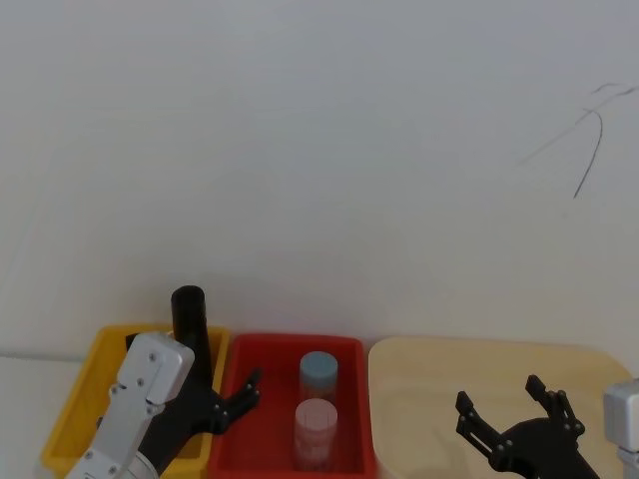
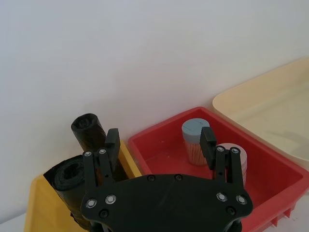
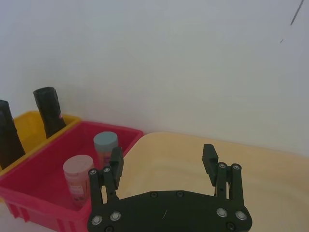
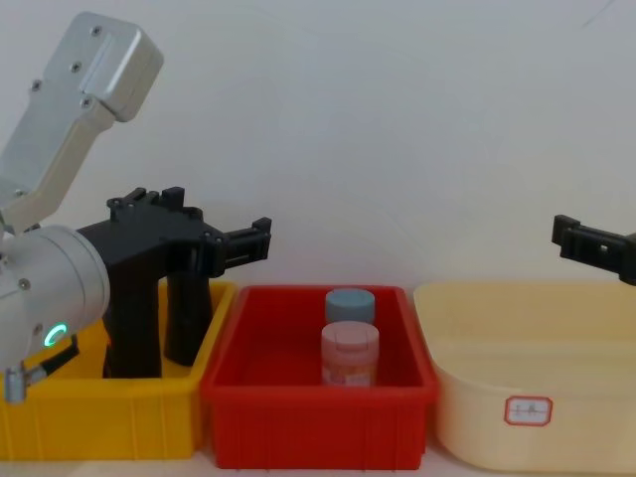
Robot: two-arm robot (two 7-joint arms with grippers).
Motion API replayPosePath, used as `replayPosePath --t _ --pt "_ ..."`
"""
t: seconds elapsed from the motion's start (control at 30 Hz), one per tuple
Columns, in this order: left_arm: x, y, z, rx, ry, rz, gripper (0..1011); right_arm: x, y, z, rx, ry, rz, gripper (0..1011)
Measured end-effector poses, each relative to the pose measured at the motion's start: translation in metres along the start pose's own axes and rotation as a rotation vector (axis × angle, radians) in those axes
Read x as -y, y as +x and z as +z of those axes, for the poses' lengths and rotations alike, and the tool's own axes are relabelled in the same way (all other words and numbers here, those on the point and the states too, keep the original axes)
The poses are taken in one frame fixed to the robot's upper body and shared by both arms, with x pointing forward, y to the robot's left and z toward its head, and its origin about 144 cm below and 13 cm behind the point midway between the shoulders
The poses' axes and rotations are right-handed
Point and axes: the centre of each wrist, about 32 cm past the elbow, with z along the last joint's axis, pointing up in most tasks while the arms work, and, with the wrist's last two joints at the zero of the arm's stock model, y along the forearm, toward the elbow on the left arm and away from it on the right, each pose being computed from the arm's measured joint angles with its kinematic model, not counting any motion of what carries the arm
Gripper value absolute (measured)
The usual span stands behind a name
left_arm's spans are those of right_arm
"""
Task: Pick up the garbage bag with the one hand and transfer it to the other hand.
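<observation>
Left tool [image 2: 160, 140] spread and empty at chest view's lower left; garbage bag [image 4: 131, 333] upright in yellow bin [image 4: 99, 417], axis vertical, beneath palm, outside fingers; right tool [image 3: 162, 157] spread, well apart.

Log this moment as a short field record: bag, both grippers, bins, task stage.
garbage bag: thicker black roll, upright in yellow bin, not gripped
slimmer roll: upright beside it
left gripper: fingers open, empty, above where the yellow and red bins meet
right gripper: fingers open, empty, over beige tub
red bin: blue-lidded jar, pink-lidded jar
stage: pickup not yet done
</observation>
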Motion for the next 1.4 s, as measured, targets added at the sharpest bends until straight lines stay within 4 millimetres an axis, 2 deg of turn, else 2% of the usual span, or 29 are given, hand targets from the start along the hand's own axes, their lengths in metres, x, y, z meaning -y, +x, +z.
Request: replayPosePath --t 1.4 --pt "0.0 0.0 0.0 0.0 0.0 0.0 1002 0.0 0.0 0.0 0.0 0.0 0.0 1001"
